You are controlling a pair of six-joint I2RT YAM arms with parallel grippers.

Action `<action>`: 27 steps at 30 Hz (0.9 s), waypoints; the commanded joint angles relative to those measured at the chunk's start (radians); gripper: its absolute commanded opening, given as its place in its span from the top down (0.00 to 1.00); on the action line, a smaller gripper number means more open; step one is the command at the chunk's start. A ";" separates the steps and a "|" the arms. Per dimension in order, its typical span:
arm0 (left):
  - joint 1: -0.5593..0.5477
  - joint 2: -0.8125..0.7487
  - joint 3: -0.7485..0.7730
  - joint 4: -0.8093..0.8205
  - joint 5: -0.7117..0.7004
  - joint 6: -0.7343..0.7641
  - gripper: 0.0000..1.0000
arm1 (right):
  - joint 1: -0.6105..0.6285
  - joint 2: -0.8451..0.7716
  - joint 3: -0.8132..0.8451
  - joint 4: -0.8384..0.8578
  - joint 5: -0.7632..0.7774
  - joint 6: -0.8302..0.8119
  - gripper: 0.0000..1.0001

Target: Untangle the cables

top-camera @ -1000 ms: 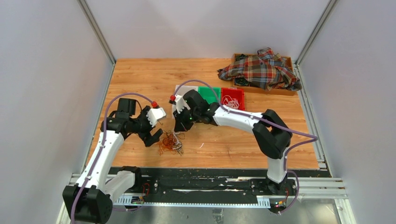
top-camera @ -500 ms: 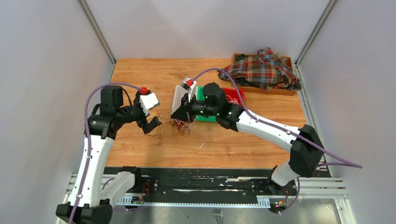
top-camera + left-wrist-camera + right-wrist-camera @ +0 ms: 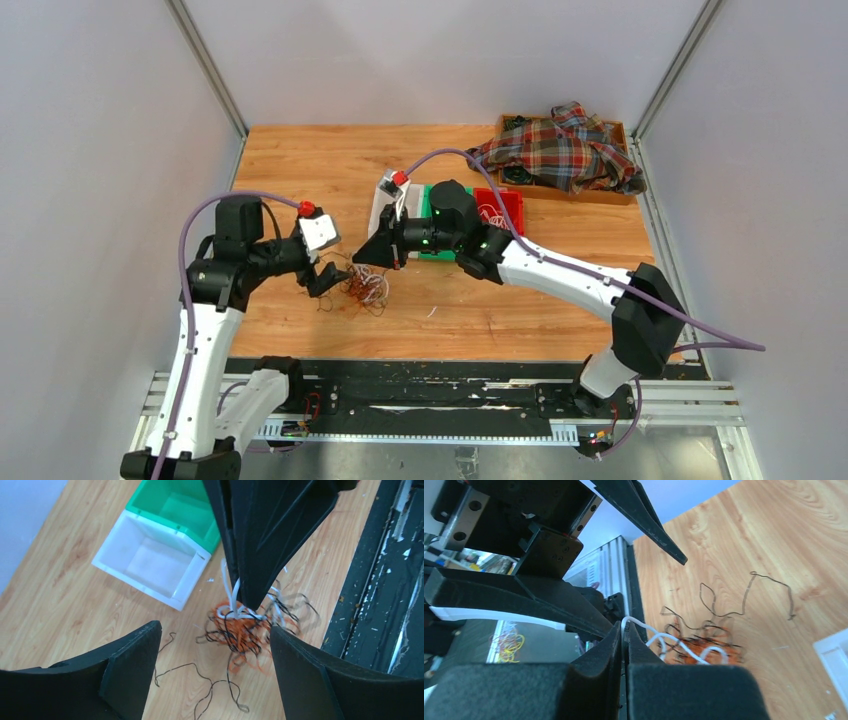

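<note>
With right gripper (image 3: 624,630), pinching tight on one white cable (image 3: 640,624), right above the orange, black and white tangle of cables (image 3: 362,288) on the table (image 3: 300,160). With left gripper (image 3: 214,630), hovering close beside the knot, fingers spread wide. Just beyond, white bin (image 3: 150,562) butted against green bin (image 3: 175,505), then red bin (image 3: 505,205). Farthest back, plaid cloth (image 3: 560,150) heaped over a wooden tray (image 3: 590,195).

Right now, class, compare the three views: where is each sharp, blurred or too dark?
Top external: evenly lit, sharp, yet the cable tangle is too small to separate strands. Left wrist: tangle slightly blurred; the right gripper is a dark silhouette. Right wrist: its own fingers are soft and near-black.
</note>
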 commanded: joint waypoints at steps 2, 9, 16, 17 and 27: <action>-0.001 -0.059 -0.006 0.011 0.112 -0.036 0.20 | 0.018 0.023 0.033 0.105 -0.126 0.064 0.99; -0.001 -0.080 -0.035 0.009 0.119 -0.053 0.39 | 0.018 0.048 0.045 0.168 -0.190 0.129 0.99; -0.001 -0.112 -0.067 0.010 0.123 -0.071 0.41 | 0.017 0.060 0.034 0.275 -0.244 0.211 0.99; -0.001 -0.112 -0.067 0.010 0.127 -0.076 0.44 | 0.019 0.060 0.033 0.279 -0.245 0.212 0.99; -0.001 -0.108 -0.051 0.010 0.175 -0.118 0.91 | 0.023 0.059 0.043 0.289 -0.233 0.225 0.99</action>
